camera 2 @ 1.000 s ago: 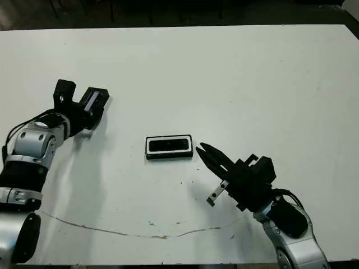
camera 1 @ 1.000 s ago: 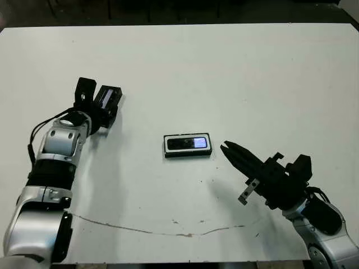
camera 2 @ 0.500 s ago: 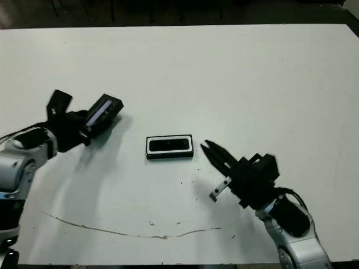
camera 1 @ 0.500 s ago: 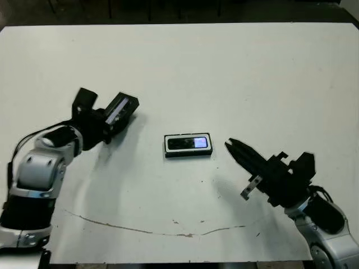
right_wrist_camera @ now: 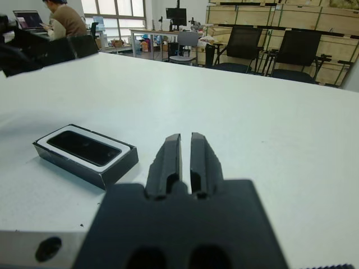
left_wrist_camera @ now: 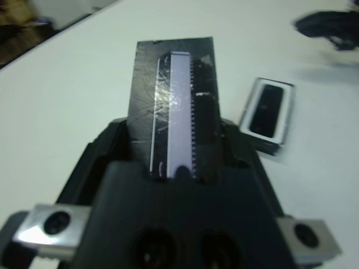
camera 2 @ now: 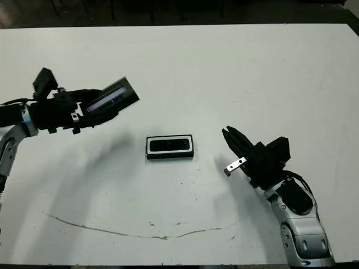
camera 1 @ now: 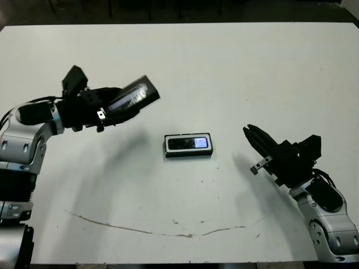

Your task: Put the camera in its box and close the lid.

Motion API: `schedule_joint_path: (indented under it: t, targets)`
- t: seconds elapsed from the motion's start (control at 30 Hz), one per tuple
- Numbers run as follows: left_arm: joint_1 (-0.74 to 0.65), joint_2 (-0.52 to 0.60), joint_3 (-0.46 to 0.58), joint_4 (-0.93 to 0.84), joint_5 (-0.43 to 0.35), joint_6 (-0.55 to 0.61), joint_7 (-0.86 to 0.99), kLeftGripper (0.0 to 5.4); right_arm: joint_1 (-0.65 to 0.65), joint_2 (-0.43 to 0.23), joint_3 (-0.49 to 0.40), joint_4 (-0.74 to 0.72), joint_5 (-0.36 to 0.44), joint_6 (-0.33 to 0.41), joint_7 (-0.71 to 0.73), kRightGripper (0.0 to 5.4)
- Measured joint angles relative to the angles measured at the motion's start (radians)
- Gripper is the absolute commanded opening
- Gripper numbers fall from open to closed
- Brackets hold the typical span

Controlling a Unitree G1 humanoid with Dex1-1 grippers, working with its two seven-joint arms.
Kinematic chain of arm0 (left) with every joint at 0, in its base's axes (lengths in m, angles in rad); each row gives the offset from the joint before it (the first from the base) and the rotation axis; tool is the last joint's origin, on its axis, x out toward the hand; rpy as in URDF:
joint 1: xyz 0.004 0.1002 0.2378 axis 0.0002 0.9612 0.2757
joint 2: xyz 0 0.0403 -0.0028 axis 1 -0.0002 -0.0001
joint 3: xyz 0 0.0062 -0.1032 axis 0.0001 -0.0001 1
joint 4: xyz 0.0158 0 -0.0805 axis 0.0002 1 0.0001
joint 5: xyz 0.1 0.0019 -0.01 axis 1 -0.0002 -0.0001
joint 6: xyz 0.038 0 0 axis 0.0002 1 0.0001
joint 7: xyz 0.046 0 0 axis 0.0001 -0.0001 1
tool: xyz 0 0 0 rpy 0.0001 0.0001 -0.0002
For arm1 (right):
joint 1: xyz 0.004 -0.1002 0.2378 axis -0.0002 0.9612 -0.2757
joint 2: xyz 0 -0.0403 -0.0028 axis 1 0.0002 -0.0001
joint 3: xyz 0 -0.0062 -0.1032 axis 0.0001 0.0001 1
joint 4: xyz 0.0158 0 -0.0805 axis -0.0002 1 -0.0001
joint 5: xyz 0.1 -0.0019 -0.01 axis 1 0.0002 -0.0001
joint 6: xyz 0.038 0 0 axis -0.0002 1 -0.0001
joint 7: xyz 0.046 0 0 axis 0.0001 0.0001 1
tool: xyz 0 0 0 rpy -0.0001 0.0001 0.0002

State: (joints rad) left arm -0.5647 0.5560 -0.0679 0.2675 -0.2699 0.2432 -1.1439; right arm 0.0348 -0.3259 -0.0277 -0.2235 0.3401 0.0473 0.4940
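White table (camera 1: pixel 235 67); office chairs (right_wrist_camera: pixel 242 49) and wooden crates (right_wrist_camera: pixel 280 15) beyond.

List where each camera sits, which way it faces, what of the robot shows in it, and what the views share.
Left and right eye views: on the head, looking down at the white table; both arms show, the box between them.
Left wrist view: on the left wrist, looking along the left tool and the lid it holds.
Right wrist view: on the right wrist, looking along the shut right tool toward a room beyond.
Shared: the box with the camera inside shows in every view.
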Motion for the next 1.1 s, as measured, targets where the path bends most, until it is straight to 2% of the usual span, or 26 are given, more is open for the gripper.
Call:
schedule_joint_path:
  t: [0.07,0.27,0.57,0.9,1.1]
  targets:
    - [-0.022,-0.001,-0.029,0.028,0.003,0.000,-0.038,2.75,0.001,0.000,-0.002,-0.010,0.002,0.022,0.000,0.00]
    - [-0.084,-0.022,-0.089,0.110,0.020,0.002,-0.101,2.75,0.001,0.000,-0.015,-0.037,0.032,0.022,0.036,0.00]
    - [-0.148,-0.101,-0.162,0.231,0.046,-0.018,-0.195,2.75,0.002,-0.004,-0.030,-0.085,0.041,0.052,0.036,0.00]
    - [-0.149,-0.169,-0.171,0.353,0.057,-0.038,-0.243,2.75,0.009,-0.008,-0.034,-0.110,0.032,0.087,0.008,0.00]
    - [-0.155,-0.186,-0.182,0.410,0.064,-0.082,-0.299,2.75,0.010,-0.005,-0.034,-0.076,0.032,0.073,0.019,0.00]
